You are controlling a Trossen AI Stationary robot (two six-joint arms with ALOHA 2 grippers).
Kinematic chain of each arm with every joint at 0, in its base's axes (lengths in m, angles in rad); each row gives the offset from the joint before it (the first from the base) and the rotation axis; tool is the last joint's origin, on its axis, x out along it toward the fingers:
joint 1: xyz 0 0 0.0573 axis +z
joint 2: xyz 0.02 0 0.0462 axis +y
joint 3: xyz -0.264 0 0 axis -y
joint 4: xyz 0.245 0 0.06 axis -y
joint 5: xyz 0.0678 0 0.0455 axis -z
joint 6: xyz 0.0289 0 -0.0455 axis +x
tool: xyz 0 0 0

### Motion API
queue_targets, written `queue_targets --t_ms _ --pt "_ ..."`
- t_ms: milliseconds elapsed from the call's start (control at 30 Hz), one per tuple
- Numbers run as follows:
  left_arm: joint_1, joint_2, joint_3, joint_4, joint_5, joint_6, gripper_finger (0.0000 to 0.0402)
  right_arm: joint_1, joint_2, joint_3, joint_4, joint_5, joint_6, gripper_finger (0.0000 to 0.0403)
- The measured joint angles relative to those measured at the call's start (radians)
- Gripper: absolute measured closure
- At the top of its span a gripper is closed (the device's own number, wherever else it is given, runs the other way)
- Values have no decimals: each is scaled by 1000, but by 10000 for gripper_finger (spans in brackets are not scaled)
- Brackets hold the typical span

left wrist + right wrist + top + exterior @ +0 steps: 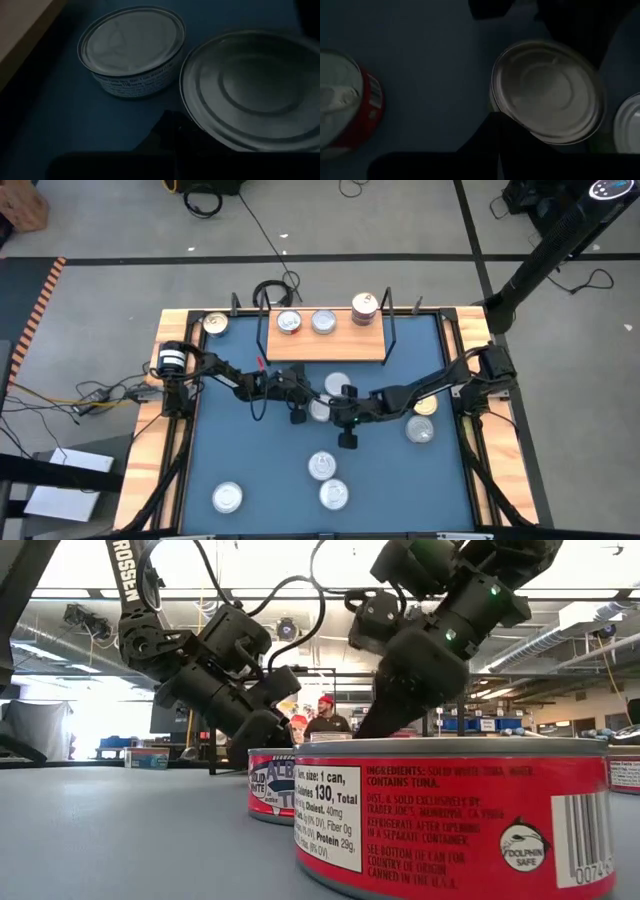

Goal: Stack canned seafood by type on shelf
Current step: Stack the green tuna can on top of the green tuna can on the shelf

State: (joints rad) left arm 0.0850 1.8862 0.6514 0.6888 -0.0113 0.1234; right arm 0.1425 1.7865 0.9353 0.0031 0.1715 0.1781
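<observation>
Canned seafood: three round tins sit on the shelf [325,337], a pale wooden board with thin black wire uprights at the table's [240,450] far side; the right one [364,308] is taller and red-sided. Others lie loose on the blue mat. My left gripper [300,408] and right gripper [340,416] both reach to mid-table, wrists angled down, fingers pressed together, holding nothing, flanking one silver-lidded tin [320,409]. Its lid shows concentric stamped rings. A nearer tin [455,815] carries a glossy red label.

black jointed arms [225,375], looping cables
</observation>
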Motion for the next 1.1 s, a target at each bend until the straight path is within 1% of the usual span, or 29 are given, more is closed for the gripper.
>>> queue_targets --t_ms 167,267,367,567,633,800,867,967,1100 --pt "-2 0 -1 -14 3 1 401 0 -16 27 -6 4 55 388" --pt "-3 0 -1 -16 10 1 401 3 -20 42 -28 -21 99 366" --pt "-6 0 -1 -23 19 3 401 21 -28 47 -72 -21 141 327" --pt "-10 0 0 -26 26 4 401 82 -30 46 -220 112 269 232" --pt "-12 0 0 -26 27 4 401 96 -30 46 -260 141 320 202" --pt "-28 0 0 -27 28 1 401 119 -30 25 -281 230 383 136" --pt "-36 0 0 -27 28 1 401 119 -30 -1 -252 254 391 114" --pt "-48 0 0 -27 28 0 401 119 -30 -78 -127 284 366 86" --pt "-55 0 0 -27 27 0 401 119 -30 -223 224 283 263 62"
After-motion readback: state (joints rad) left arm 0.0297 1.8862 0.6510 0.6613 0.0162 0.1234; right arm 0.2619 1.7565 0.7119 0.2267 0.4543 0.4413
